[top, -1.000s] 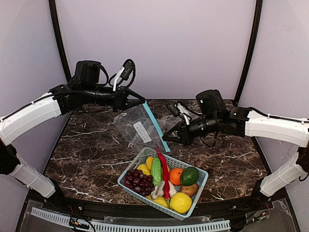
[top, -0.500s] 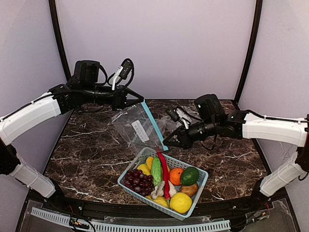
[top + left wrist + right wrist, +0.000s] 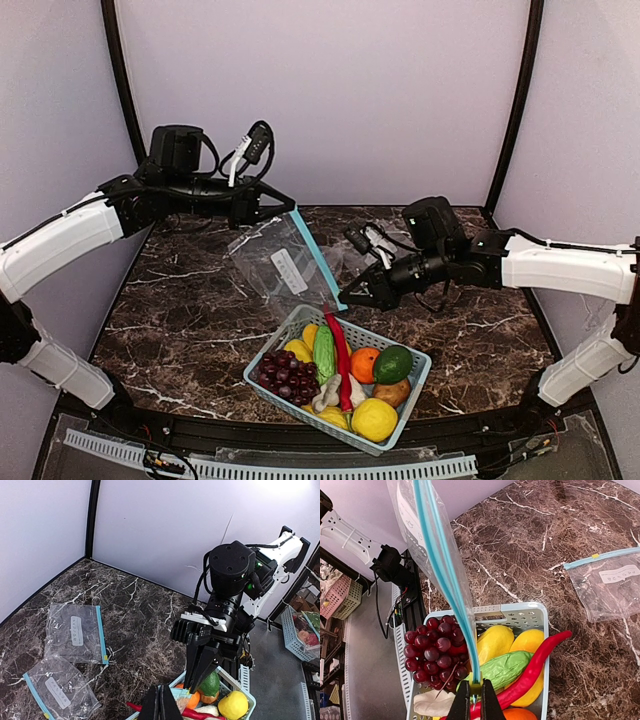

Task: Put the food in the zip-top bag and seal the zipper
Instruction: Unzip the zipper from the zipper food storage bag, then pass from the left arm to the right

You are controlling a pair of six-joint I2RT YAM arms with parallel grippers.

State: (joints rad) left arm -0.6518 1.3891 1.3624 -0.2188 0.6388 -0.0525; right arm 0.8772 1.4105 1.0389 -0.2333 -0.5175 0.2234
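Note:
A clear zip-top bag (image 3: pixel 280 265) with a white label hangs stretched between both grippers above the table. Its light blue zipper (image 3: pixel 320 258) runs from my left gripper (image 3: pixel 291 209), shut on the upper corner, down to my right gripper (image 3: pixel 344 299), shut on the lower end. In the right wrist view the zipper (image 3: pixel 445 580) ends between my shut fingers (image 3: pixel 472 700). In the left wrist view my shut left gripper (image 3: pixel 161 707) shows in front of the basket. The orange (image 3: pixel 364 364), avocado (image 3: pixel 393 364) and light green gourd (image 3: pixel 324 352) lie in the basket below.
The light blue basket (image 3: pixel 428 362) at the front middle also holds purple grapes (image 3: pixel 283 373), a red chili (image 3: pixel 341 350) and yellow fruit (image 3: pixel 374 419). Two more clear bags (image 3: pixel 75 632) (image 3: pixel 57 687) lie flat on the marble table; one shows in the right wrist view (image 3: pixel 610 582).
My right gripper has shifted a little left and down with the zipper end. My left gripper has edged left with the upper corner, and the bag now hangs more taut.

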